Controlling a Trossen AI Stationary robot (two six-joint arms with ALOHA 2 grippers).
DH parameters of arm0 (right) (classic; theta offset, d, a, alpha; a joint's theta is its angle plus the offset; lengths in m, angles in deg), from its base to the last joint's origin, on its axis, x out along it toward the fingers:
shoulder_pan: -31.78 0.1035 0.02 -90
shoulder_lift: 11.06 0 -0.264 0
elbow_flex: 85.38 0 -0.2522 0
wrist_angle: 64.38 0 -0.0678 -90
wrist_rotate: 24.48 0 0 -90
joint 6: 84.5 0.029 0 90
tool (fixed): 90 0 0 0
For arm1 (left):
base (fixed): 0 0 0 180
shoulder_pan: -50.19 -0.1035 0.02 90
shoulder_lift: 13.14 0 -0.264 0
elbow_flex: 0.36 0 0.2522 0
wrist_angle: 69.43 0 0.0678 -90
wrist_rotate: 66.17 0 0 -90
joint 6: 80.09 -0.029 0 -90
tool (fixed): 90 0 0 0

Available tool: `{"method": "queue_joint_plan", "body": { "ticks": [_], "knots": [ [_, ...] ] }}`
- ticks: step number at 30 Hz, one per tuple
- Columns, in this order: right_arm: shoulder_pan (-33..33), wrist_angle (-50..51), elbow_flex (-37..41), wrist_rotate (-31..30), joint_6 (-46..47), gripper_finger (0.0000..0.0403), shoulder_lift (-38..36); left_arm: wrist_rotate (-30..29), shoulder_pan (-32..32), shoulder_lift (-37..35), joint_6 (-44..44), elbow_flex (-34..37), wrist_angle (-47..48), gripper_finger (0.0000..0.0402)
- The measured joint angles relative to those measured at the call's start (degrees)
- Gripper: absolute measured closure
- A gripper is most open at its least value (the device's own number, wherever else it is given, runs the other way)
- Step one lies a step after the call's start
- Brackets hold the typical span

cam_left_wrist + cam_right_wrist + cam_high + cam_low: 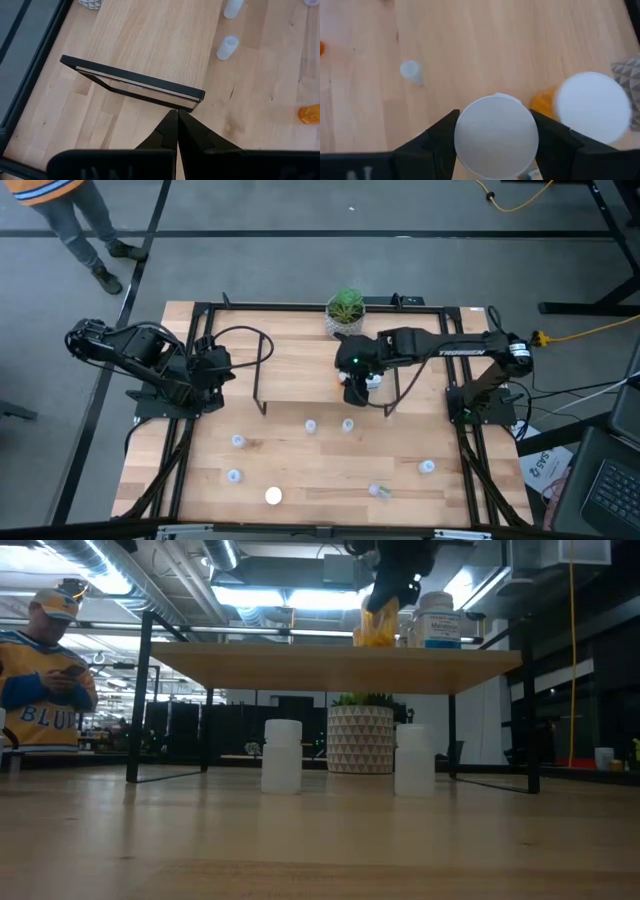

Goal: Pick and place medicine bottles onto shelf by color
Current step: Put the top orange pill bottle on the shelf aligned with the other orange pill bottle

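Grey workshop floor surrounds the pale wooden bench [300, 470] as we look down from above, where the shelf [300, 365] stands at mid-bench with a potted plant [346, 308] behind it. We count seven small bottles loose on the bench in front of the shelf: a pair [311, 425] side by side nearest the shelf, two at the left, a white-capped one [273, 496] near the front edge, and two at the right. The right arm's link reads "TROSSEN"; its right claw [356, 385] hangs over the shelf's right part, open around a white bottle [373, 380]. The left claw [222, 366] waits beside the shelf's left end.

From bench height, we see an orange bottle [377, 628] and a white bottle with a blue label [439, 620], its writing too small to read, standing on the shelf top under the dark claw, and two white bottles on the bench below. A person's yellow jersey reads "BLU".

Past the left wrist, we see the fingers [176, 131] pressed together.

Past the right wrist, the fingers [440, 134] are open around a white cap.
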Motion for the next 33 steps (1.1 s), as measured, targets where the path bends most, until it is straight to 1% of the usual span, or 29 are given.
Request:
{"method": "queue_joint_plan", "body": {
  "ticks": [4,7,11,19,24,29,33],
  "knots": [
    [0.0,0.3,0.0,-2.6,0.0,0.0192,0.1,0.0,0.0,0.0,0.0,0.0,0.0,0.0401],
    [-0.2,0.4,0.0,-3.0,0.0,0.0192,0.1,0.0,0.0,0.0,0.0,0.0,0.0,0.0401],
    [0.0,0.4,0.0,-2.8,1.0,0.0190,0.3,0.0,0.0,0.0,0.0,0.0,0.0,0.0401],
    [-0.1,0.7,0.0,-2.8,0.0,0.0168,0.4,0.0,0.0,0.0,0.0,0.0,0.0,0.0401],
    [-0.1,0.7,-0.1,-2.8,0.1,0.0170,0.4,0.0,0.0,0.0,0.0,0.0,0.0,0.0401],
    [-0.1,1.0,-2.3,-2.8,0.0,0.0170,0.4,0.0,0.0,0.0,0.0,0.0,0.0,0.0401],
    [-0.1,3.0,-3.3,-2.8,0.1,0.0170,0.3,0.0,0.0,0.0,0.1,0.0,0.0,0.0401]
  ]
}}
